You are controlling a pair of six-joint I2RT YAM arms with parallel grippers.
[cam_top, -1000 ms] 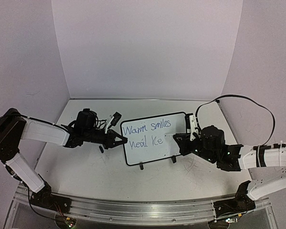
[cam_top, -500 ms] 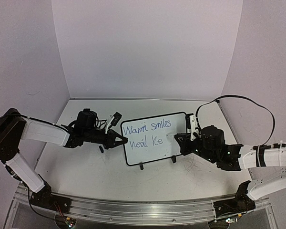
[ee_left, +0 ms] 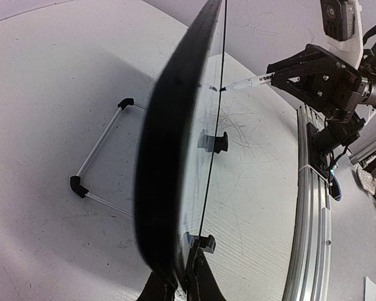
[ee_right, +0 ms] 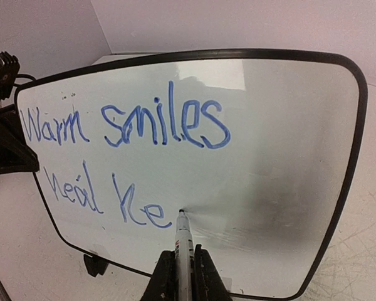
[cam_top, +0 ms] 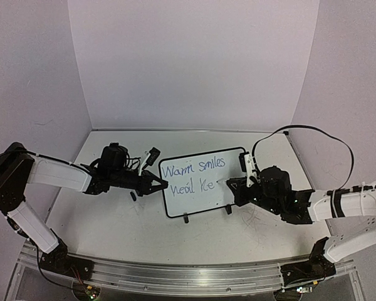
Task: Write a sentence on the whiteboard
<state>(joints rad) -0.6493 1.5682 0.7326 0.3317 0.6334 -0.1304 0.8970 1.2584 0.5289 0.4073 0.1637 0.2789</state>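
The whiteboard stands upright on its two black feet mid-table. Blue writing on it reads "Warm smiles" above "heal he"; it shows large in the right wrist view. My left gripper is shut on the board's left edge, and the left wrist view shows the board edge-on. My right gripper is shut on a white marker. The marker's tip touches the board just right of the "e". The marker also shows in the left wrist view.
A small black object lies on the table below the left gripper. The board's wire stand sticks out behind it. An aluminium rail runs along the near edge. Walls close in the back and sides.
My right gripper and the marker have shifted slightly left along the board. The writing looks the same. The left arm and the board have not moved.
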